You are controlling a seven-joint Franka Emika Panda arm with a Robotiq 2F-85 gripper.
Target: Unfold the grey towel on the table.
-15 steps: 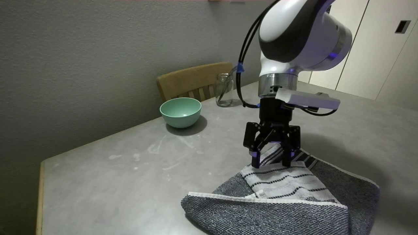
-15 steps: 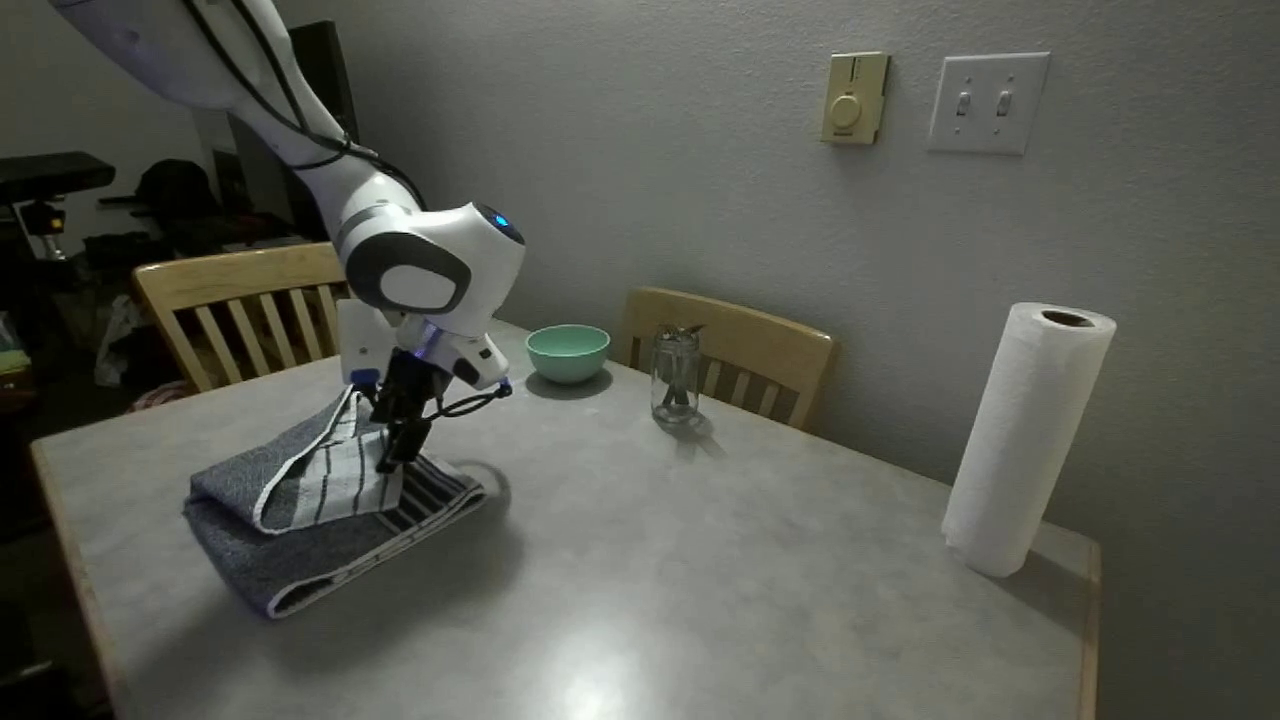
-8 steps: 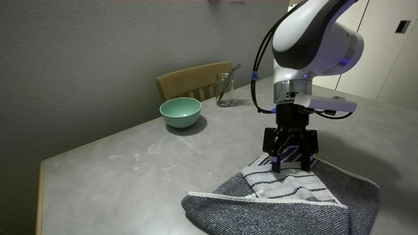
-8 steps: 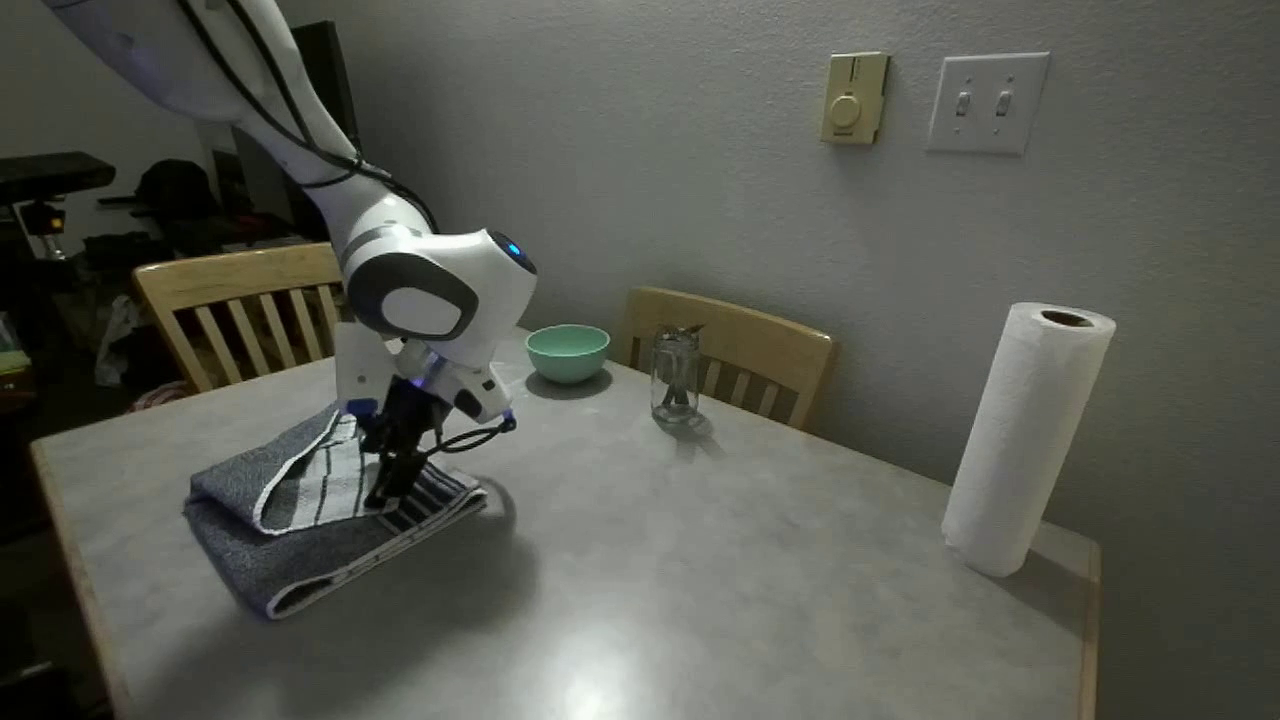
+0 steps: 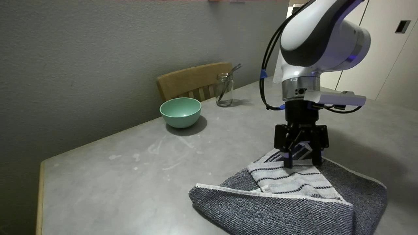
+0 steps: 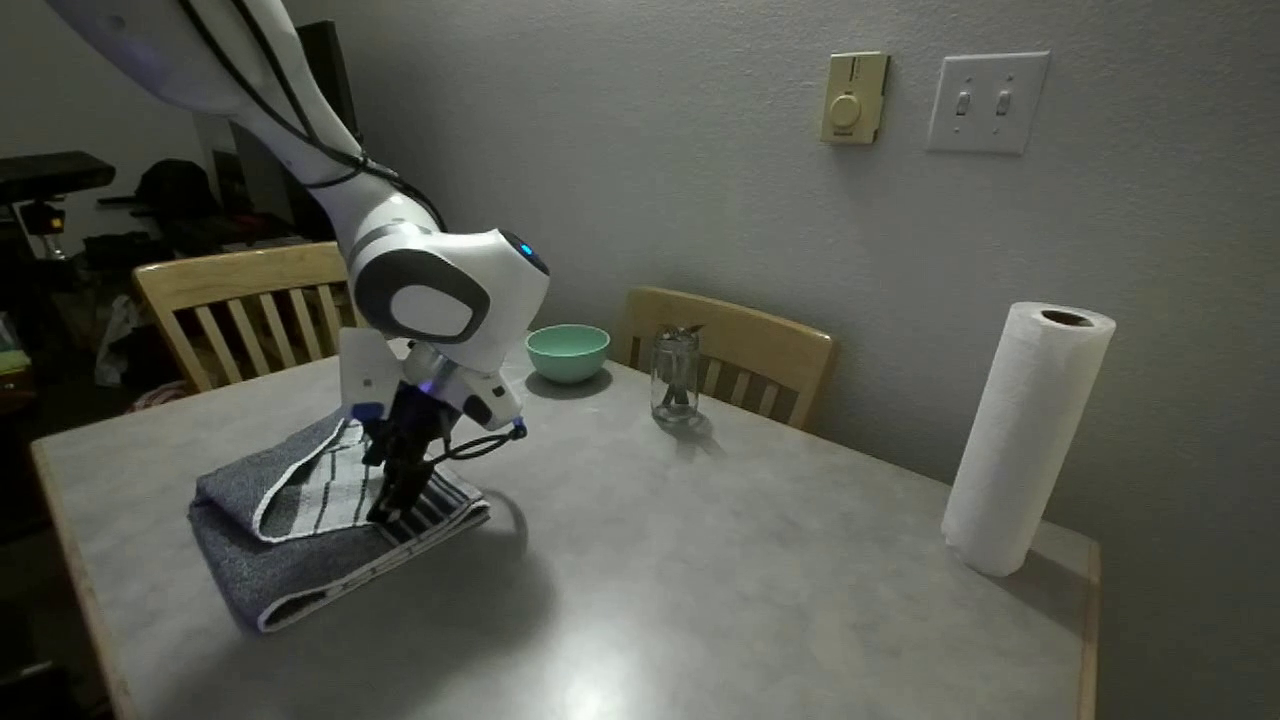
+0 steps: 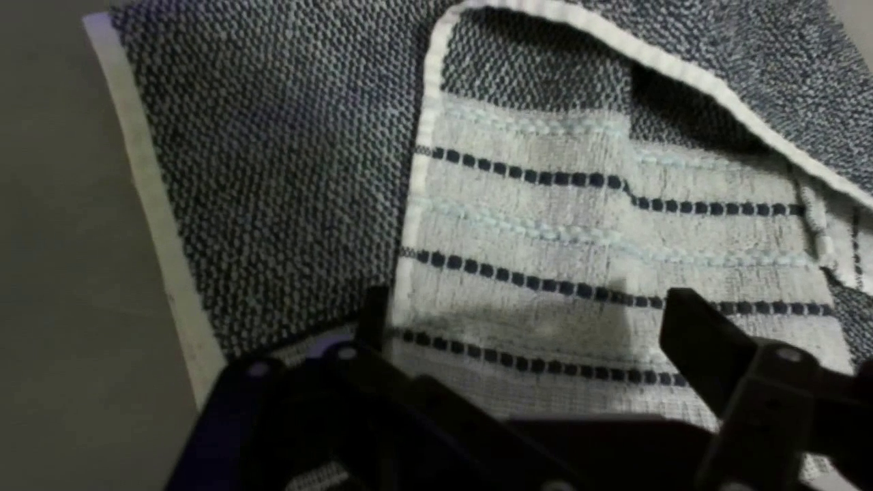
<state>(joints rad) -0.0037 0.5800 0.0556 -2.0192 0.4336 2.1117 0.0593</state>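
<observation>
Nearest, lower right in an exterior view: grey towel (image 5: 281, 209), lying on the desk (image 5: 114, 186), folded over itself. A dark flap with white edging runs across its front; behind that, a white band with dark stripes.

Next, right of centre: pincer (image 5: 302, 162), pointing down at the striped band, jaws wide apart. Wrist view shows striped cloth in the gap between the fingers (image 7: 699, 337); whether the tips press on it, cannot tell.

Farther, left of centre: teal bowl (image 5: 180, 116), upright on the desk. Beyond it, upper centre: glass jar (image 5: 225, 94), upright, long thin items (image 5: 235, 68) leaning inside; wooden chair (image 5: 192, 78) past the desk edge.

Right side in an exterior view: paper towel roll (image 6: 1025, 440), on end.

Farthest: grey wall (image 6: 700, 180), switch plate (image 6: 985, 125) at upper right.
</observation>
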